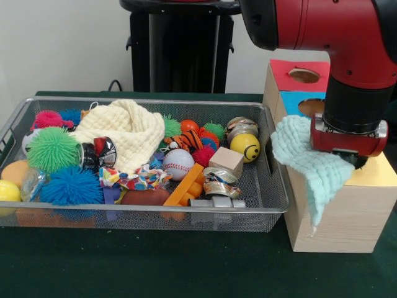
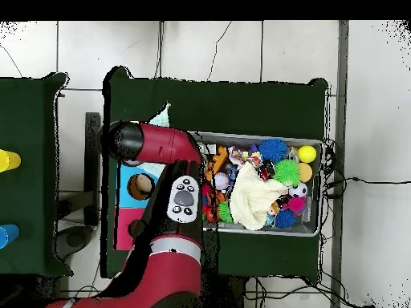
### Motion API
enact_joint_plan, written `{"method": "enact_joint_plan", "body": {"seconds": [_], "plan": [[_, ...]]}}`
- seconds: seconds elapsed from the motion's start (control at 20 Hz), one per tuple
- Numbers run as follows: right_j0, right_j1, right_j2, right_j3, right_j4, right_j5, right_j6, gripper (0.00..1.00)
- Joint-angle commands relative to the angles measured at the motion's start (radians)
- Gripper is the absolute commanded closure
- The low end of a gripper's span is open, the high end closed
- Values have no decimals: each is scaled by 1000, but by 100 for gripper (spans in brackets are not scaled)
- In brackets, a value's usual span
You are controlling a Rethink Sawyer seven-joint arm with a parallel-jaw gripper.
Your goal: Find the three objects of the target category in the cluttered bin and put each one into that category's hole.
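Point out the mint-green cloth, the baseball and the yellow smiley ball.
Mint-green cloth (image 1: 296, 155): front view, on its upper fold, left of the arm's red end, draped over the wooden box.
Baseball (image 1: 178, 164): front view, on its white face, mid-bin.
Yellow smiley ball (image 1: 245, 148): front view, on the smiling face.

dark green table (image 1: 155, 267), wire mesh bin (image 1: 186, 217) beside row of wooden boxes (image 1: 347, 211)

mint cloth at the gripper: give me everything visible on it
The mint cloth is a pale green waffle-weave textile, soft and crumpled. It hangs from under the gripper, outside the bin, draped over the near box's top edge and down its wooden front, ending in a point. The overhead view shows only a corner of it past the arm. The grip itself is hidden.
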Motion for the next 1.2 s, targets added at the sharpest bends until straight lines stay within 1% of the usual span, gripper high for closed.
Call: {"method": "enact_joint_plan", "body": {"seconds": [0.05,0.5,1.05,1.2], "plan": [[-13,-89,71,105,-4,79,118,0],[-11,-126,53,85,-12,158,127,0],[-14,-122,64,92,-10,142,134,0],[-10,-118,62,81,-11,150,141,0]]}}
